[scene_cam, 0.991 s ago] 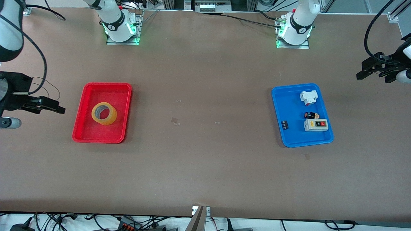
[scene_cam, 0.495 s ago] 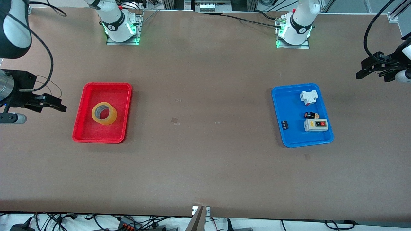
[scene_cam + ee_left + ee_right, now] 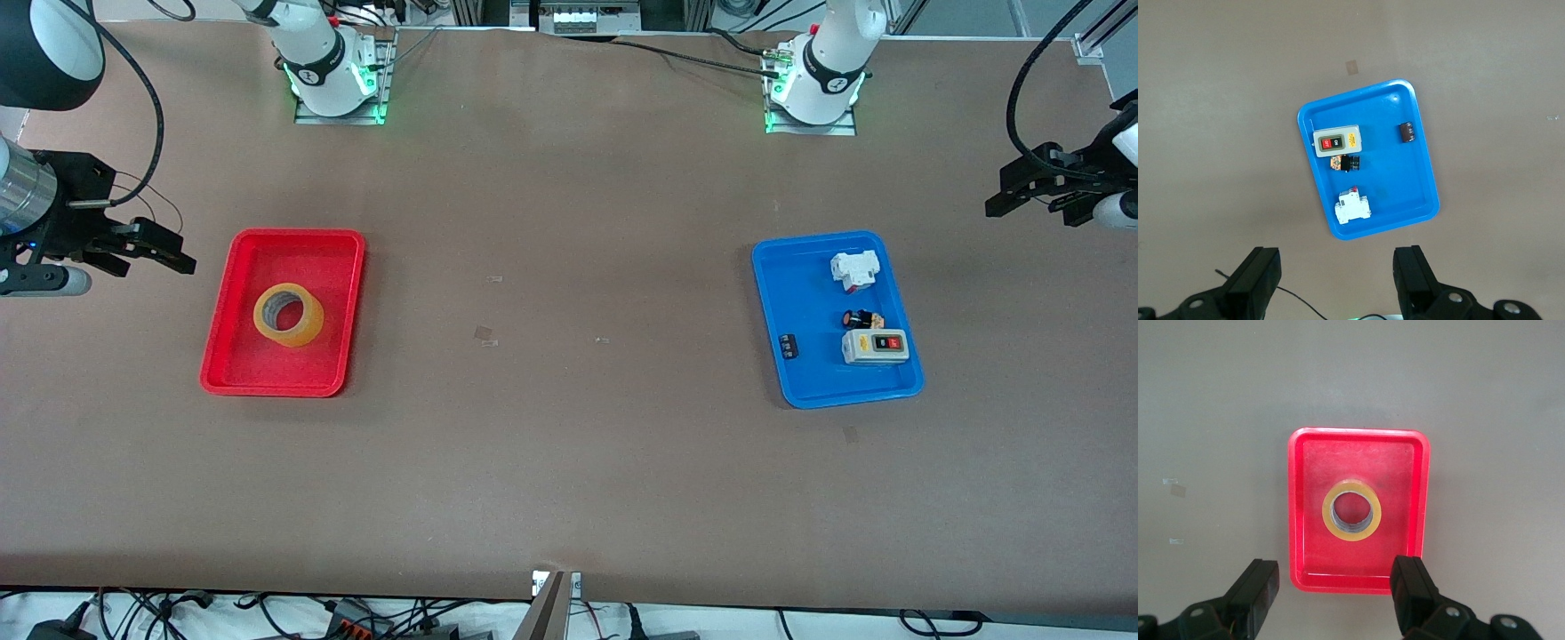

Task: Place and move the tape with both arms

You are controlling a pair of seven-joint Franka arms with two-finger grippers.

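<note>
Tape (image 3: 288, 315) inside red tray (image 3: 238, 263)

Both white, rounded jointed robot arms (image 3: 836, 53) carry dark round joint caps, with green lights glowing at their bases. Looping black cables (image 3: 1022, 89) trail to the matte black, angular left gripper (image 3: 1338, 277) and right gripper (image 3: 1335, 590), each with blocky fingers (image 3: 1408, 587).

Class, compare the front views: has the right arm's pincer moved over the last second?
Yes. The right pincer, open, has shifted toward the robots' bases and slightly closer to the red tray, which has stayed put with the tape inside.
</note>
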